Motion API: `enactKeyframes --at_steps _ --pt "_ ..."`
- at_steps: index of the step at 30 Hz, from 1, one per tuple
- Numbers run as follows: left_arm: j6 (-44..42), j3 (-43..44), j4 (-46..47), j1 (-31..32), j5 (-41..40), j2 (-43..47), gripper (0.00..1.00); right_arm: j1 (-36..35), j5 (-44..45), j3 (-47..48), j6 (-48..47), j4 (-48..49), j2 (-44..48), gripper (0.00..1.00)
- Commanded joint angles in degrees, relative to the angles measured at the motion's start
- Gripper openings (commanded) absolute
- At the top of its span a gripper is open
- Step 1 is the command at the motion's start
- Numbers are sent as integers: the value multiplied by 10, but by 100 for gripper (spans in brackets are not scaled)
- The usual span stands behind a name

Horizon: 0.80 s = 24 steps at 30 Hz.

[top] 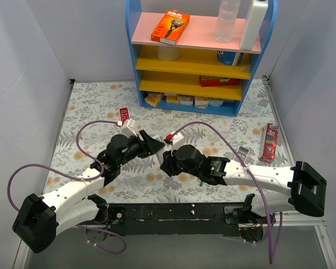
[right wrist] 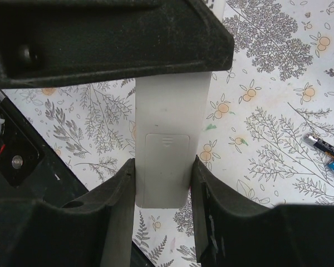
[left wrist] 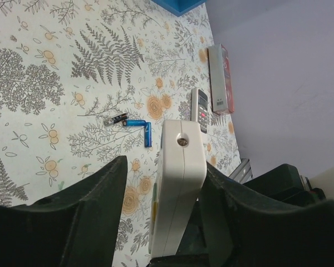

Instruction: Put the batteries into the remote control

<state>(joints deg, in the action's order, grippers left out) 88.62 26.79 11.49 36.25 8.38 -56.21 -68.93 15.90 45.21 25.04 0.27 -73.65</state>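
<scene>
The remote control is held off the table, its plain white back with the closed battery cover facing the right wrist camera. My right gripper is shut on its lower end, both fingers pressed to its sides. My left gripper straddles the other end of the remote control: one finger touches it and the other stands a gap away. Three batteries lie on the floral mat: a dark one and two blue ones. In the top view both grippers meet mid-table and hide part of the remote.
A blue shelf with boxes and bottles stands at the back. A red-and-white box and a short white remote with a dark face lie at the right. A small red-and-white item lies at the left of the mat. Walls close both sides.
</scene>
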Motion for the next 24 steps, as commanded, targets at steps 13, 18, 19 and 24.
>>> enactKeyframes --at_steps 13,18,19,24 --pt "20 -24 16 4 -32 45 0 -3 -23 -45 -39 122 68 54" --pt "58 -56 51 3 -40 72 0 -3 -3 -92 -45 160 121 70" --pt "64 -61 57 3 -42 75 0 -4 4 -97 -36 169 126 75" --pt "110 -105 122 2 -47 96 0 -3 45 -112 63 160 147 87"
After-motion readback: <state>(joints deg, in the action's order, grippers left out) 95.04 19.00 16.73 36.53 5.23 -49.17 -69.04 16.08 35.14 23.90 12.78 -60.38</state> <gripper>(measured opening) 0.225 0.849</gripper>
